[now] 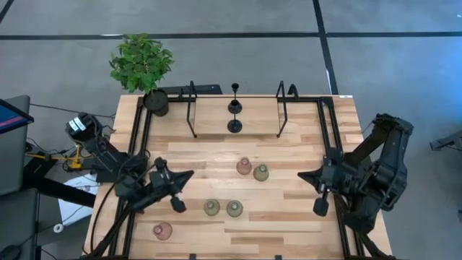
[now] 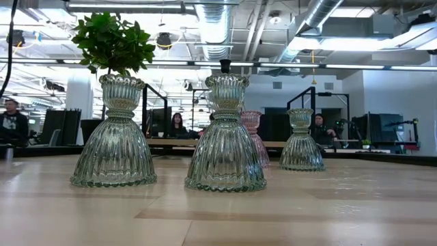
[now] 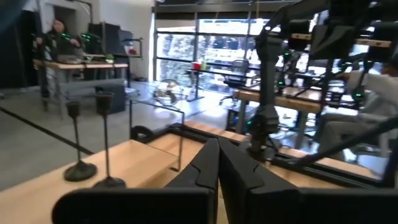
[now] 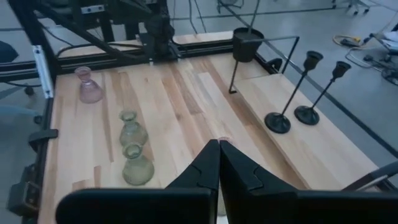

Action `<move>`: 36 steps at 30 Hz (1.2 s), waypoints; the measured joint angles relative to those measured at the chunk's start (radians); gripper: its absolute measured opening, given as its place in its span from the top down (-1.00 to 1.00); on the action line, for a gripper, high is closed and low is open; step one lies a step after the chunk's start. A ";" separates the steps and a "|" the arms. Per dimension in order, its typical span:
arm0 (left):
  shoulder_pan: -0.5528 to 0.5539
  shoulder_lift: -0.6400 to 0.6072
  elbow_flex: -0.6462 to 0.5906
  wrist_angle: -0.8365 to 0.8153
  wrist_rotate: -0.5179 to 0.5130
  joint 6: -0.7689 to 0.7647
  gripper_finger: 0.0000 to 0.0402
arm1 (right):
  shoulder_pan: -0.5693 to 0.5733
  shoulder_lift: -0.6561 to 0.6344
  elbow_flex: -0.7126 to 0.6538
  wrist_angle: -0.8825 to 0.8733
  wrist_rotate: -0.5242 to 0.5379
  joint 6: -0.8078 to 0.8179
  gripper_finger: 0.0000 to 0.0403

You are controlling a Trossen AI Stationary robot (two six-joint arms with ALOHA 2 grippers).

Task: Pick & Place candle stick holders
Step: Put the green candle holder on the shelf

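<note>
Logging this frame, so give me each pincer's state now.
Left pincer: shut, holding nothing, above the table's left side.
Right pincer: shut, holding nothing, above the table's right side.

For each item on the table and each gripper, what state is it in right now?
Two black candle stick holders: upright, on the raised board at the back.
Pink holder: upright, mid-table, beside an olive-green holder.
Two olive-green holders: upright, side by side.
Second pink holder: upright, near the front left corner.
Potted plant: upright, back left corner.
Left gripper: shut, empty.
Right gripper: shut, empty.
</note>
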 joint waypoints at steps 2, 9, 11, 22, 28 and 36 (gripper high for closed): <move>-0.016 0.000 0.000 0.000 0.000 -0.028 0.97 | 0.012 -0.004 0.000 -0.002 0.000 0.001 1.00; -0.025 0.018 0.000 0.000 0.153 -0.099 0.97 | 0.093 -0.029 0.000 -0.011 0.014 0.004 1.00; -0.023 0.018 0.000 0.000 0.192 -0.111 0.97 | 0.121 -0.029 0.000 -0.027 0.034 0.005 1.00; -0.022 0.018 0.000 0.000 0.201 -0.128 0.98 | 0.217 -0.034 -0.011 -0.057 0.065 0.028 1.00; -0.022 0.019 0.000 0.000 0.199 -0.135 0.97 | 0.209 -0.066 -0.194 0.233 0.103 0.043 1.00; -0.022 0.019 0.001 0.000 0.198 -0.135 0.97 | 0.184 -0.092 -0.399 0.421 0.200 0.141 1.00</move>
